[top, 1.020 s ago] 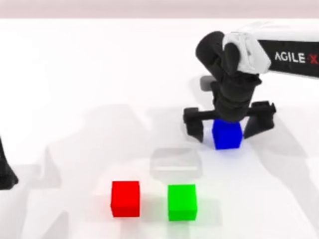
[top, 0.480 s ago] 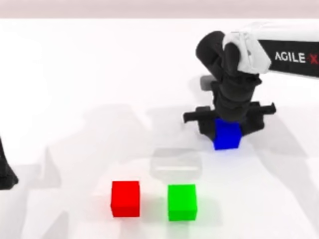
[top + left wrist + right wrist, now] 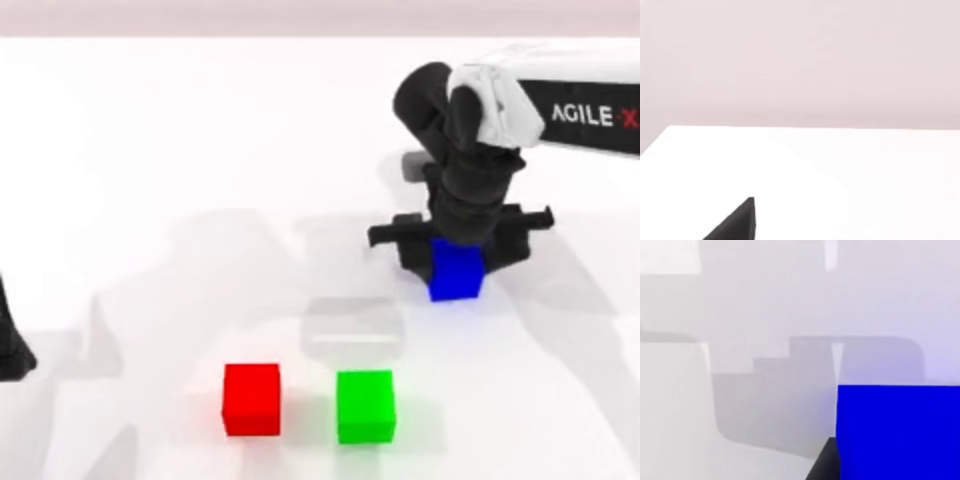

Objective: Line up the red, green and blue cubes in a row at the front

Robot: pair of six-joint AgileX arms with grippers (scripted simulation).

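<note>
Blue is the colour of the cube (image 3: 456,272) that matters now: it sits on the white table (image 3: 180,150), right of the middle and well back from the front edge, and the right gripper (image 3: 458,252) has its two black fingers pressed against its left and right faces, clamped on it. In the right wrist view the blue cube (image 3: 897,432) fills the near corner, with a dark finger (image 3: 824,462) touching its side.

Being a plain, solid, flat-sided block much smaller than the gripper, it looks stiff and light, not fragile, though its smooth faces may slip. The sound hold is on two opposite side faces, low and centred, so it does not twist when lifted.

Reaching in from the table's right edge, the right arm bends its wrist straight down over the cube, fingers pointing at the tabletop.

Near the front edge the red cube (image 3: 251,398) and the green cube (image 3: 365,405) stand side by side, apart, already forming a row; the open place for blue seems to be just right of green.

At the left edge the left arm (image 3: 12,345) is parked; whether its gripper is apart or together cannot be told.
</note>
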